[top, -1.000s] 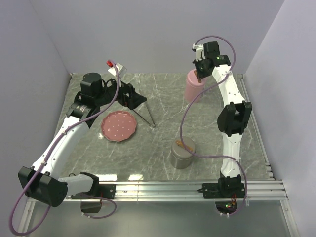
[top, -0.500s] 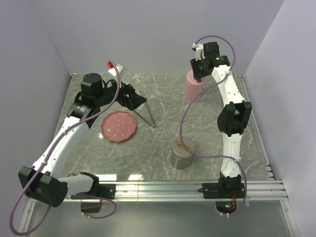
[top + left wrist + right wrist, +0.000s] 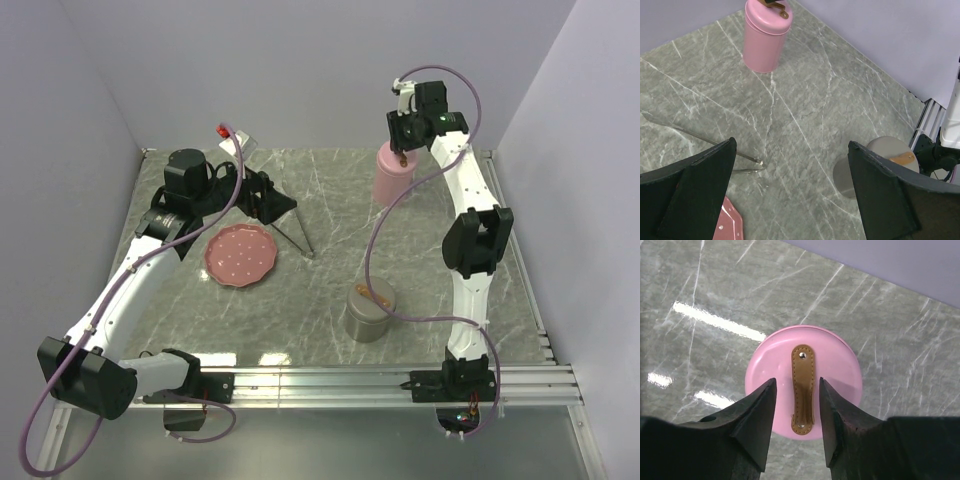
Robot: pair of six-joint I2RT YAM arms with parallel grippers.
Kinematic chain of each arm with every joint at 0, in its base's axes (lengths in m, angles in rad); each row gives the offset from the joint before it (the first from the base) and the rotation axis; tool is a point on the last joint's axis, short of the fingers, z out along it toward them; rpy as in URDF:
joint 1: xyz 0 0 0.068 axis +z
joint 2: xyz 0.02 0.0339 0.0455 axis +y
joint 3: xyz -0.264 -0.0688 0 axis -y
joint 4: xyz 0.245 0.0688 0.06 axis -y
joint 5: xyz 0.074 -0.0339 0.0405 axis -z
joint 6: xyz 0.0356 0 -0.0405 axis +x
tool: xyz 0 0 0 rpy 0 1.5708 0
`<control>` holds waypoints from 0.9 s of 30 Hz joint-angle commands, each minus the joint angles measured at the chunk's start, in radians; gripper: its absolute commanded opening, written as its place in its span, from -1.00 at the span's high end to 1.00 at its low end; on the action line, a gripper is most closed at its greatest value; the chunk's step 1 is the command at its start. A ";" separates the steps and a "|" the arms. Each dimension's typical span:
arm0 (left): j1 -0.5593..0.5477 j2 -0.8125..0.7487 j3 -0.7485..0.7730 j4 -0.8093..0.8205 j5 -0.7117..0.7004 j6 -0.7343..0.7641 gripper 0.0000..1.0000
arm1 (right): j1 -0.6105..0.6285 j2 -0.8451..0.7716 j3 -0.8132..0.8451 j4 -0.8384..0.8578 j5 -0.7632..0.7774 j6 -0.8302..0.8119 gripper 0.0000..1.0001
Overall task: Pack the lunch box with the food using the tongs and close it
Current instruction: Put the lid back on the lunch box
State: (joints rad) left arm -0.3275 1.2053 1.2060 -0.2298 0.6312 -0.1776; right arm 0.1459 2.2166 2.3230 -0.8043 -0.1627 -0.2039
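The pink cylindrical lunch box [image 3: 391, 178] stands at the back right with its lid [image 3: 840, 370] on and a brown strap handle [image 3: 803, 390] on top. My right gripper [image 3: 797, 381] hovers just above it, open, with a finger on each side of the strap and not touching it; in the top view the right gripper [image 3: 402, 146] is over the lid. The silver tongs [image 3: 298, 237] lie flat on the table, their tip [image 3: 757, 162] in the left wrist view. My left gripper [image 3: 792, 143] hangs wide open and empty above them. No food shows.
A pink plate [image 3: 240, 254] lies left of centre with only white dots showing on it. A grey metal tin [image 3: 369, 312] with a brown strap on its lid stands near the front centre. Purple walls close the back and both sides.
My right gripper has opened off the strap handle and risen a little above the pink lid. The left arm, tongs and plate have not moved.
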 commanded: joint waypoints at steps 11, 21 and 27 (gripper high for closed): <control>0.007 -0.001 0.010 0.043 0.030 -0.017 -0.99 | -0.057 0.106 0.045 0.045 -0.093 0.073 0.05; 0.007 0.005 0.007 0.041 0.035 -0.016 -0.99 | -0.062 0.103 -0.002 0.028 -0.127 0.067 0.03; 0.008 0.005 -0.002 0.046 0.030 -0.020 -0.99 | -0.054 0.057 -0.092 0.040 -0.135 0.034 -0.03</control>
State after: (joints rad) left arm -0.3241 1.2087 1.2060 -0.2295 0.6426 -0.1814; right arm 0.0910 2.2887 2.2986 -0.7067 -0.2928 -0.1505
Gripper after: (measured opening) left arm 0.994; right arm 0.510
